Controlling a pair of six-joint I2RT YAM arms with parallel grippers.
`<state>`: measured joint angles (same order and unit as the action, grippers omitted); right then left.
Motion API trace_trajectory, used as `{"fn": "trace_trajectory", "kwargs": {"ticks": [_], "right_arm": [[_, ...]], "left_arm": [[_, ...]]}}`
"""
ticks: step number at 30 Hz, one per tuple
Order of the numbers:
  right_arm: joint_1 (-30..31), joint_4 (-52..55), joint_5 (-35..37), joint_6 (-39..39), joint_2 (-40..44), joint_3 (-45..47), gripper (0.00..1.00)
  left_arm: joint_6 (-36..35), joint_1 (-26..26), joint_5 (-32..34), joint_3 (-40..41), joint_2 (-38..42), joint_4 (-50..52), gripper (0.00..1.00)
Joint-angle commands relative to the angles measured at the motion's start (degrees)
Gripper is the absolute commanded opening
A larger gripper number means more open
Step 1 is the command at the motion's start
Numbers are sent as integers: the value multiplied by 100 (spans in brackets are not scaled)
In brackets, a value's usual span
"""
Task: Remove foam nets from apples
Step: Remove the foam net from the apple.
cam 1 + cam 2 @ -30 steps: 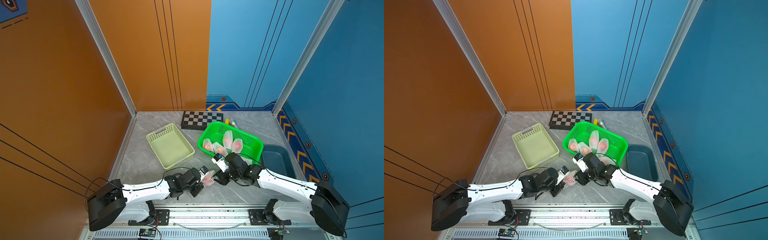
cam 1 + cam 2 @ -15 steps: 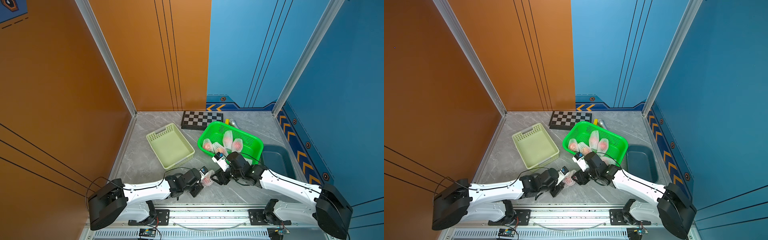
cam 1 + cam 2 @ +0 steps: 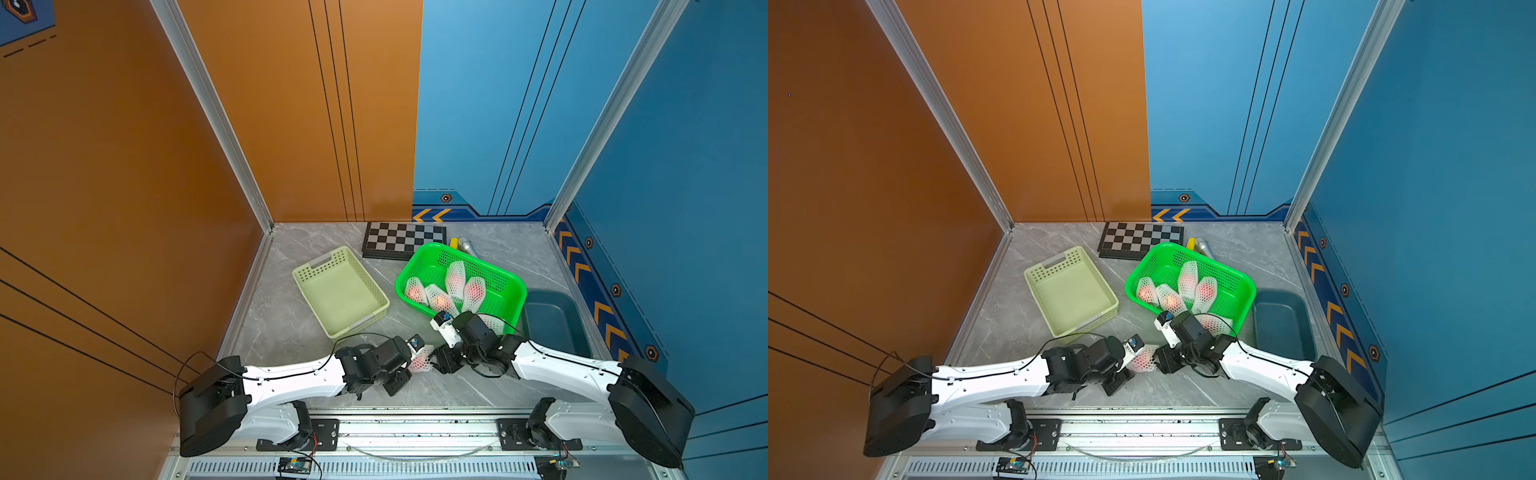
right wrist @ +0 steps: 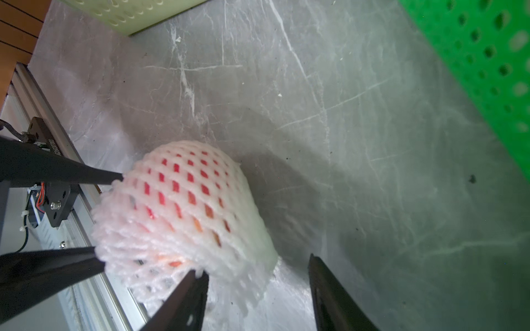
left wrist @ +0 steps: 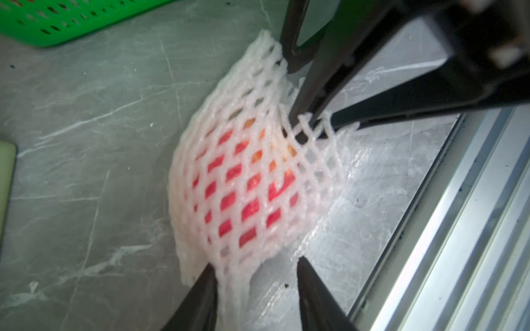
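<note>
Both top views: foam net (image 3: 424,360), apple (image 3: 417,366) inside, on the worktop (image 3: 274,332) between left gripper (image 3: 412,366) and right gripper (image 3: 434,365). Left wrist view — left gripper (image 5: 255,268) released, jaws straddling net's end. Right wrist view — right gripper (image 4: 253,268) likewise released.

Soft white foam net (image 5: 229,120), smooth red apple (image 5: 251,210), polished marble-look tabletop (image 5: 86,143), plastic basket (image 5: 71,25)

We look down on a grey marbled tabletop (image 3: 291,332) enclosed by an orange wall (image 3: 291,104) and a blue wall (image 3: 478,104). A pale yellow-green perforated basket (image 3: 340,291) sits to the left of a bright green perforated basket (image 3: 492,277), the two apart. A chessboard (image 3: 403,241) lies at the back, with a yellow-and-silver object (image 3: 465,246) beside it. A dark blue tub (image 3: 552,320) stands just right of the green basket, and an aluminium rail (image 3: 415,432) lines the near edge.
</note>
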<state>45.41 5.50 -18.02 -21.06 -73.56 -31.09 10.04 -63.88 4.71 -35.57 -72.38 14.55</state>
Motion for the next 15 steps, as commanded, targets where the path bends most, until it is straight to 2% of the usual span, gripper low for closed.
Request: {"fn": "trace_trajectory", "kwargs": {"ticks": [1, 5, 9, 15], "right_arm": [[-26, -205, 106, -41, -138, 29, 58], [-110, -302, -24, 42, -270, 32, 58], [-185, -391, -173, 143, -453, 33, 58], [-255, -489, -308, 177, -672, 38, 58]], "left_arm": [[-87, -92, 60, -283, -152, 440, 53], [-155, -268, 735, -464, -370, 708, 65], [-434, -345, 1128, -561, -502, 650, 79], [-943, -275, 1569, -716, -722, 417, 90]]}}
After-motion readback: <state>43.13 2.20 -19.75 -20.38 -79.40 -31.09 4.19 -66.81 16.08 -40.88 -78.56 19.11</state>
